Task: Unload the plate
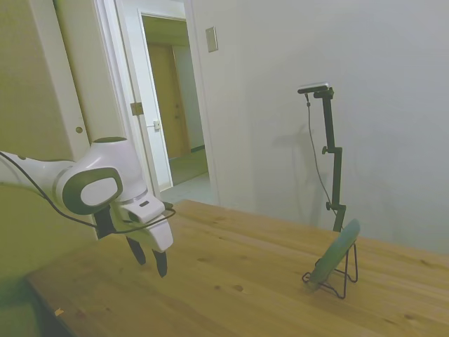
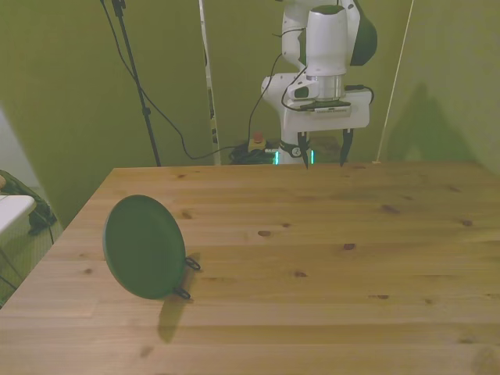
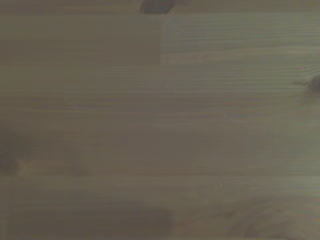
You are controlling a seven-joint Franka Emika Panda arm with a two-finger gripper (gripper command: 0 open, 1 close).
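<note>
**Plate propped on its stand, pincer wide and well apart**

The plate (image 2: 144,246) stands tilted on edge in a thin black wire stand (image 2: 186,278), toward the front view's left and on the near half of the bench (image 2: 328,266); its dark green upper side faces the front camera, and only two small loops of the stand show at its lower right rim; in the side view the plate (image 1: 337,251) leans back against the stand (image 1: 345,275) at the right of the picture, its thin edge turned to the camera, the stand's feet resting on the wood.

The pincer (image 2: 322,153) hangs over the far edge of the bench, fingers pointing down and spread wide with nothing between them; it holds nothing; in the side view the pincer (image 1: 149,257) sits at the left, above the bench and not touching it, well apart from the plate; a dark cable runs along the white arm (image 1: 91,186) to the wrist.

The wrist view shows only blurred wood planks (image 3: 160,130) with a few dark knots; neither plate nor stand appears in it.

Behind the bench in the side view a doorway (image 1: 172,105) opens into a lit hall; in the front view cables hang along the wall behind the arm.
</note>
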